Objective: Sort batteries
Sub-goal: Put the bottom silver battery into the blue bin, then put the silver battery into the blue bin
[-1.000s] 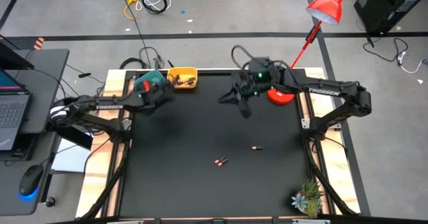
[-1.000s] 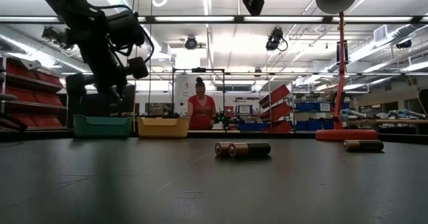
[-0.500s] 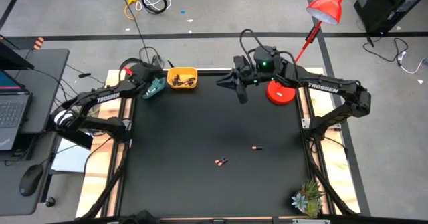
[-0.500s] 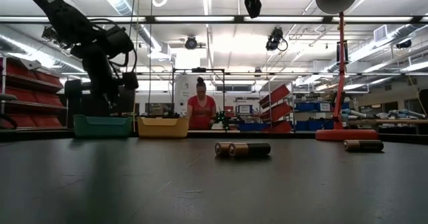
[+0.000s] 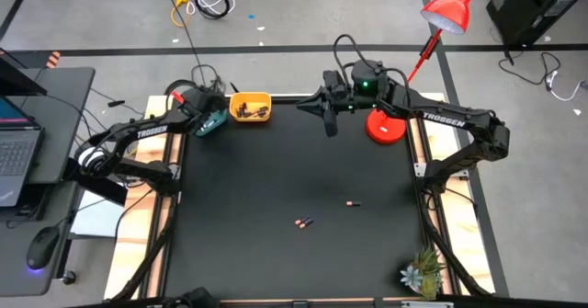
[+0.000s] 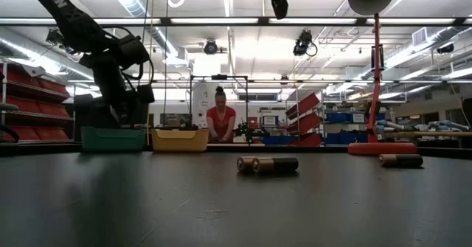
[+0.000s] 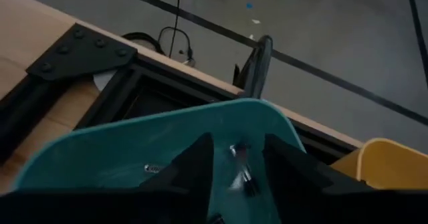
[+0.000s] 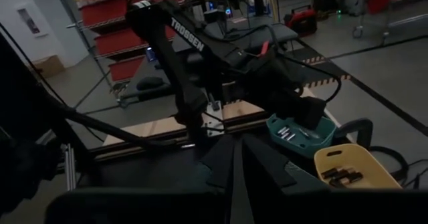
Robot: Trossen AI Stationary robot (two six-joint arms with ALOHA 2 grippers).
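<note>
Near the middle, three dark batteries (image 5: 305,222) lie sideways on the bench (image 5: 276,179). Farther, the right gripper (image 5: 328,124), pinched shut and empty, is nearer them. The left gripper (image 7: 235,158) is parted over the teal bowl (image 7: 134,150).

Teal bowl (image 5: 210,121) mostly under left gripper (image 5: 204,117); battery (image 7: 239,162) blurred

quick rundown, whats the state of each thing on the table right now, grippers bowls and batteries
left gripper: over the teal bowl, fingers apart
right gripper: raised above the table's far edge, shut, holding nothing
teal bowl: upright, a few whitish-silver batteries inside
yellow bowl: upright, dark batteries inside
pair of batteries: lying loose on the mat, unsorted
single battery: lying loose on the mat, unsorted
</note>
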